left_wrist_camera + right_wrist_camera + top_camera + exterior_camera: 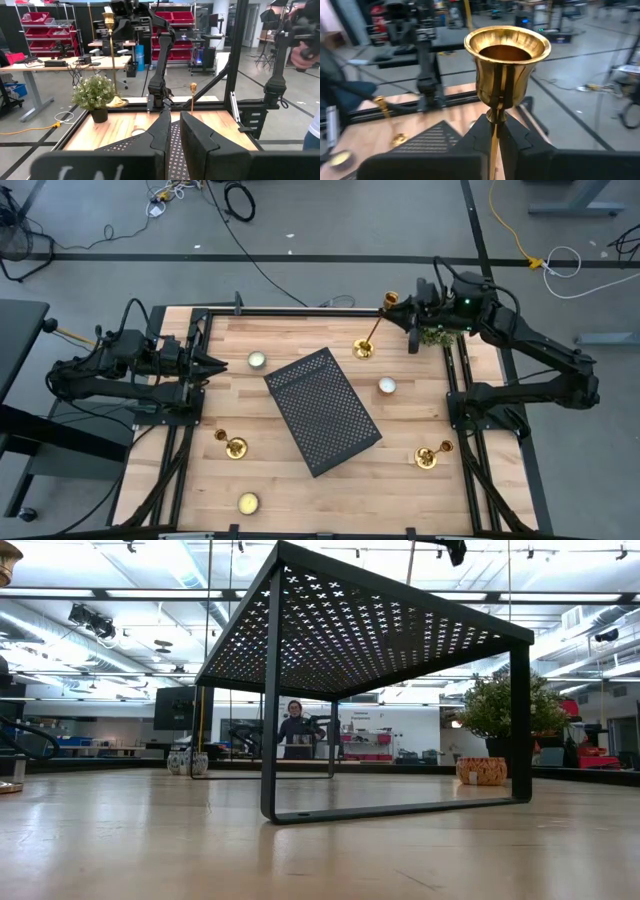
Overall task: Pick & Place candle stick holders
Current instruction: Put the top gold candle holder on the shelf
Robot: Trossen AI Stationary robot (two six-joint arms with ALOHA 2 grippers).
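My right gripper (pixel 413 313) is at the far right corner of the table (pixel 400 480), and its fingers (pixel 515 137) are clenched on the thin stem of a tall brass candle stick holder (pixel 372 333), just under its cup. In the right wrist view the stem runs straight up between the two fingers and the gold cup (pixel 507 55) opens wide above them. From overhead the holder slants from my gripper down toward its round base (pixel 363 350), which is over the wood near the far edge; I cannot tell whether the base touches the table or hangs just above it.

My left gripper (pixel 212 364) waits at the left edge of the table, its fingers (pixel 197 142) slightly open with nothing between them.

A second holder (pixel 232 445) is on the table near the left front, and a third (pixel 432 454) near the right front. A black perforated rack (pixel 322 411) stands in the middle of the table, well apart from all three. Three tealight candles lie on the wood: one (pixel 257 360) near my left gripper, one (pixel 387 386) right of the rack, one (pixel 248 503) at the near edge.
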